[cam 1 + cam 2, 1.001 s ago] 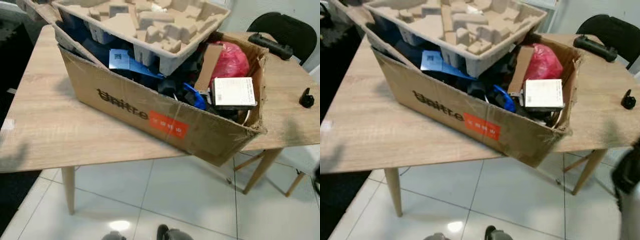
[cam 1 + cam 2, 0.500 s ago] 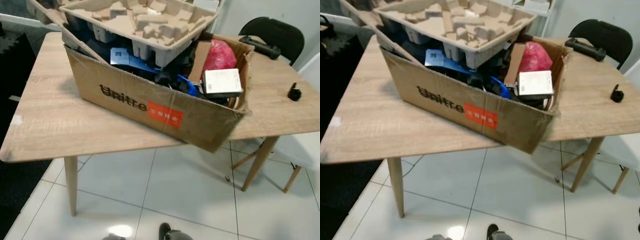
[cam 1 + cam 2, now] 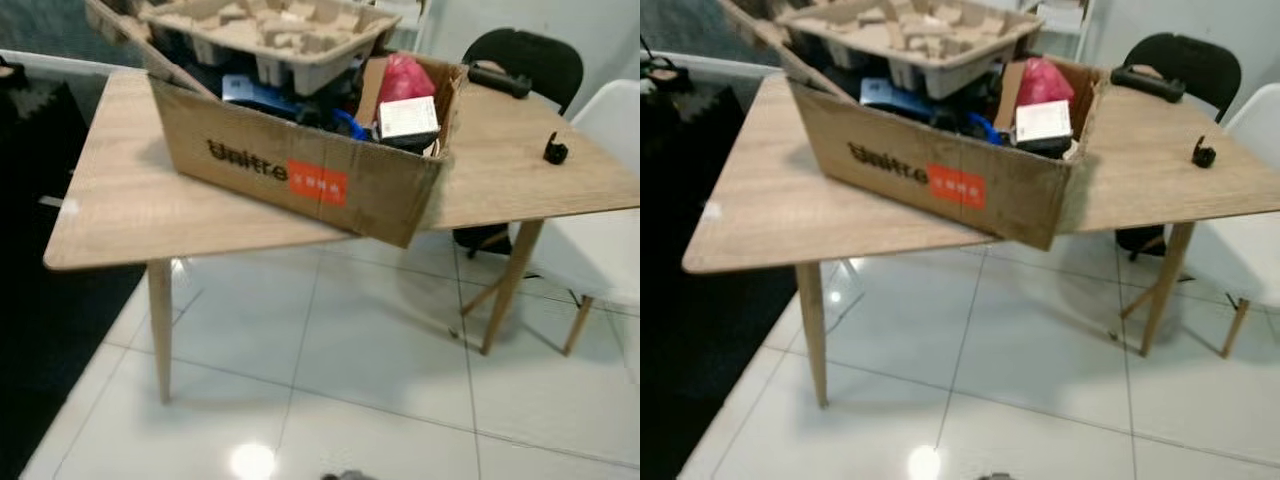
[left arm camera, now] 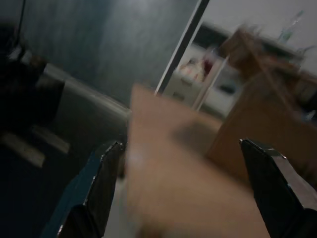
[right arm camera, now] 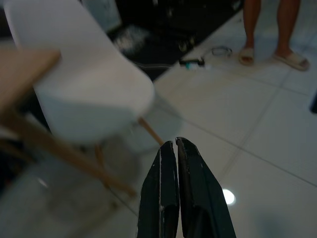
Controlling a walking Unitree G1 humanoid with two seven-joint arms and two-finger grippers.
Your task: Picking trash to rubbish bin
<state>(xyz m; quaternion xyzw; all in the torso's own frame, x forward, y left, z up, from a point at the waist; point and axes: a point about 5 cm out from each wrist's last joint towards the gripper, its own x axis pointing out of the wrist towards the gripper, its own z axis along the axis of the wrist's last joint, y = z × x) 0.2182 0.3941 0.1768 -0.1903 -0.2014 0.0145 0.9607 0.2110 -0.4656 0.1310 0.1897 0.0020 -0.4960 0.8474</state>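
- Trash fills an open cardboard box [image 3: 300,170] on a wooden table [image 3: 120,200]: a moulded pulp tray [image 3: 265,30] on top, a red bag [image 3: 405,75], a white packet [image 3: 407,117] and blue pieces [image 3: 255,92].
- One corner of the box overhangs the table's front edge.
- A black chair [image 3: 525,60] and a white chair [image 3: 600,230] stand on the robot's right.
- Left gripper [image 4: 193,193]: fingers spread wide apart, pointing at the blurred table and box.
- Right gripper [image 5: 176,193]: fingers pressed together, empty, above the tiled floor [image 5: 257,148], near the white chair.
- A person's legs [image 5: 272,29] stand beyond.
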